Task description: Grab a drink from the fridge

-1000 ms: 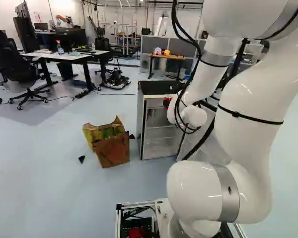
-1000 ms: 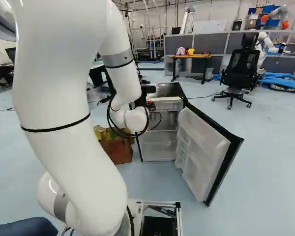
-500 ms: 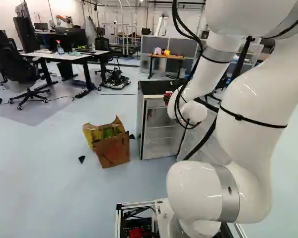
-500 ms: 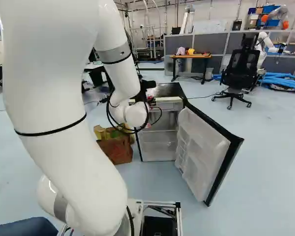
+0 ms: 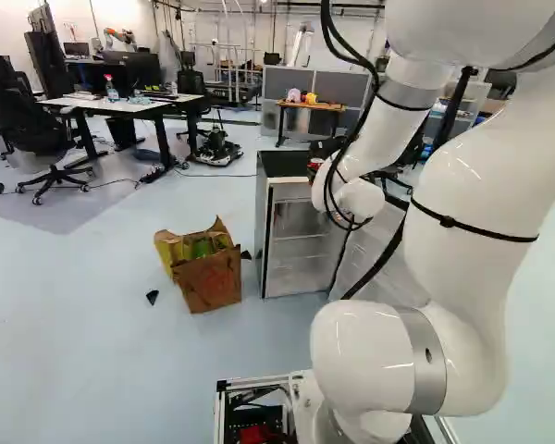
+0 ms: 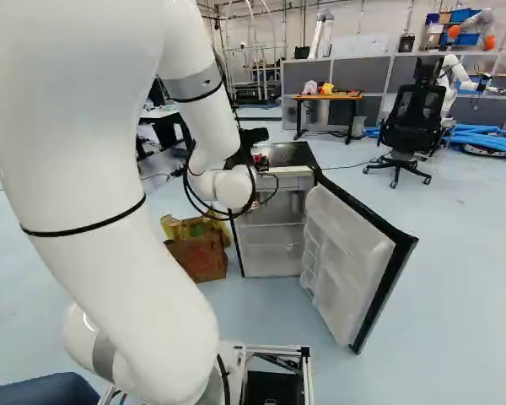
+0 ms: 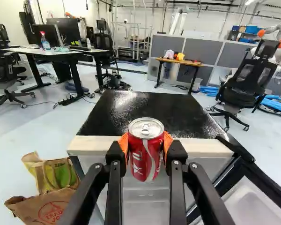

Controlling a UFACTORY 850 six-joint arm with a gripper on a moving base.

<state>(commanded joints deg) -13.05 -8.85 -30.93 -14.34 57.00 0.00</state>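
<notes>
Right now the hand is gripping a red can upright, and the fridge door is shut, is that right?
Not quite: the fridge door stands open, as the right base view shows. The rest is right: the hand is gripping the red can upright.

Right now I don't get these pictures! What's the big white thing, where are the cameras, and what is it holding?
The big white thing is a robot arm. Two pictures come from cameras behind it, one on its left and one on its right. The third comes from its wrist, so you look along its black gripper, which is like a hand with two fingers. Those fingers are squeezing a red drink can from both sides, in front of the fridge's top edge. The fridge door is open. A brown paper bag stands beside the fridge, and farther off, colourful things lie on a small table.
</notes>
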